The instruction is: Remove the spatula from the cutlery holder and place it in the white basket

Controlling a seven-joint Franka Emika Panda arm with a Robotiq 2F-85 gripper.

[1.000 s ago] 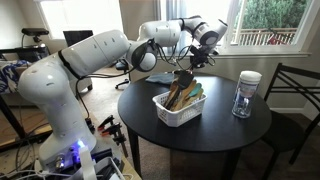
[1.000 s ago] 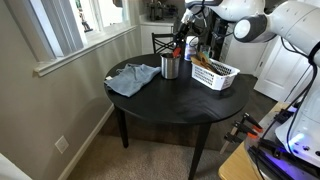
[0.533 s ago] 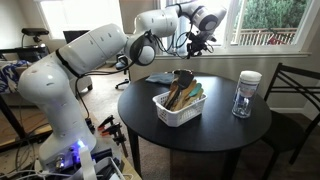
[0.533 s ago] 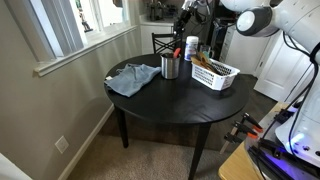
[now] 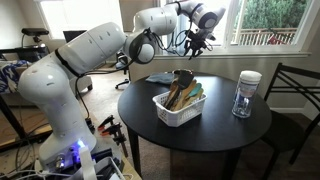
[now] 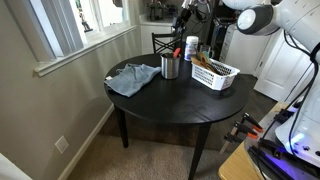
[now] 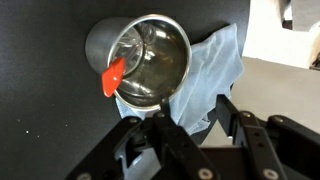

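In the wrist view the metal cutlery holder stands on the black table, seen from above. The spatula's red head leans over its rim. My gripper hangs well above the holder, open, with nothing between its fingers. In an exterior view the gripper is high over the holder and the spatula. The white basket sits beside the holder with wooden utensils in it. It also shows in an exterior view as the white basket near the table's middle.
A blue cloth lies crumpled next to the holder. A clear jar with a white lid stands on the round black table. A dark chair stands by the table, and windows are behind.
The gripper has risen straight up from just above the holder and its jaws have opened. The spatula stays in the holder.
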